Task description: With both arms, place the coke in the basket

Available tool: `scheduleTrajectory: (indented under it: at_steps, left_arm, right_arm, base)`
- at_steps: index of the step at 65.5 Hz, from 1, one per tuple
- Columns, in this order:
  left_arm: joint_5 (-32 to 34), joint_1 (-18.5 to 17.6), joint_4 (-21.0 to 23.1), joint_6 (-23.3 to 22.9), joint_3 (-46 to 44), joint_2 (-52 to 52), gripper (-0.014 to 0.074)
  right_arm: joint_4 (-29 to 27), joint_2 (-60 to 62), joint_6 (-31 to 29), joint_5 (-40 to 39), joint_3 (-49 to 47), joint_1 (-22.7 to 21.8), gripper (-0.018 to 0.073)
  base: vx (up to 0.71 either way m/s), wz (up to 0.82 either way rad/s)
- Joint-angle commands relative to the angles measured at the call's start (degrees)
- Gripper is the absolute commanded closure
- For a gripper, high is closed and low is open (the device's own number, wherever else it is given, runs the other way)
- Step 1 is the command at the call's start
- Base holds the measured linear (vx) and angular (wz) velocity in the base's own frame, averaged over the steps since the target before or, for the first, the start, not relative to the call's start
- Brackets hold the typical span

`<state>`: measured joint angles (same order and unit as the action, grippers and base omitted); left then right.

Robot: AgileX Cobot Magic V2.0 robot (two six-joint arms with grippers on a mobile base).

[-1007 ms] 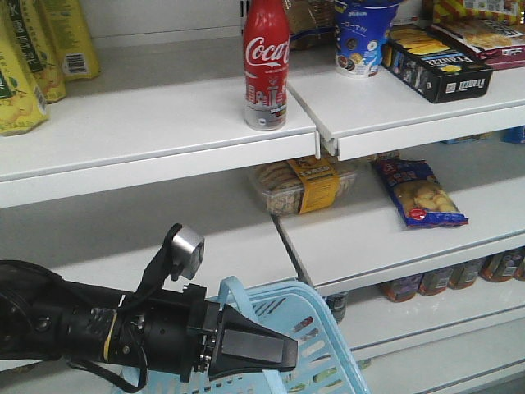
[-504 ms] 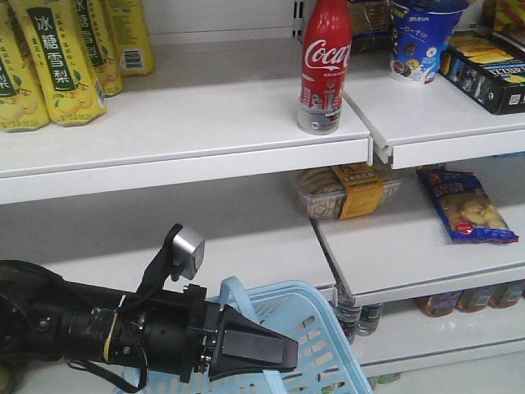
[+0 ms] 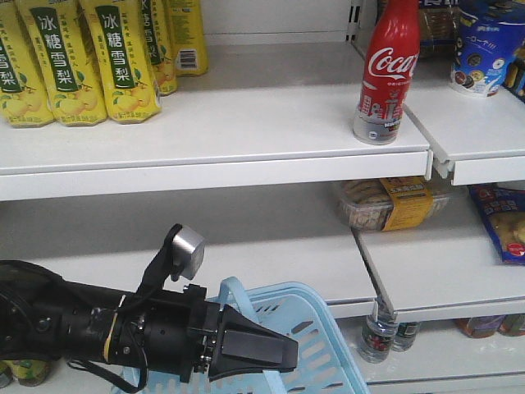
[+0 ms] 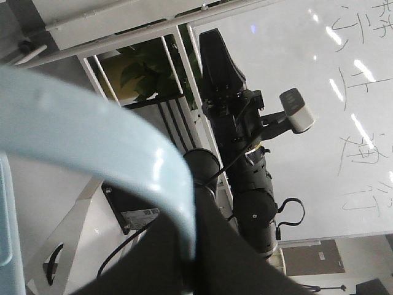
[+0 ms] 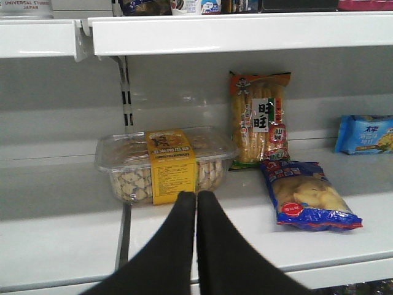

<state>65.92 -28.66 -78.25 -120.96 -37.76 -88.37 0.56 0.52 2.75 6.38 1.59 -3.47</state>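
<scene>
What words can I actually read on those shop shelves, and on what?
"Coca": red bottle, the rest is turned away.
"冰糖雪梨": yellow cartons.
"旺旺": tall snack bag.
"UNIVERSAL", "JAPAN": label on the top shelf.
Too small or blurred: blue cup, biscuit tub label, whiteboard handwriting.

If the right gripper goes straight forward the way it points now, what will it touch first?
Most likely the clear biscuit box with the yellow label, lying on the shelf straight ahead of the shut right gripper. The gap between them cannot be judged from this view.
</scene>
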Motion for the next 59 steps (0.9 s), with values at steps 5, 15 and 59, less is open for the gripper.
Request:
scheduleTrajectory:
  at_steps: [5,15,59]
  left_arm:
    - [13.0,-0.3,3.6,-0.3,-1.2,2.0,0.0603]
    - [13.0,-0.3,3.6,-0.3,-1.2,2.0,0.0603]
    - [13.0,-0.3,3.6,-0.3,-1.2,2.0,0.0603]
  right_arm:
    - [0.6,1.1,-0.1,-4.4,0.9,-0.4,0.0564]
    - [0.6,1.1,-0.1,-4.4,0.9,-0.4,0.0564]
    - [0.6,1.1,-0.1,-4.4,0.9,-0.4,0.0564]
  base:
    - [0.02,0.14]
    - [0.02,0.12]
    - [0.02,0.07]
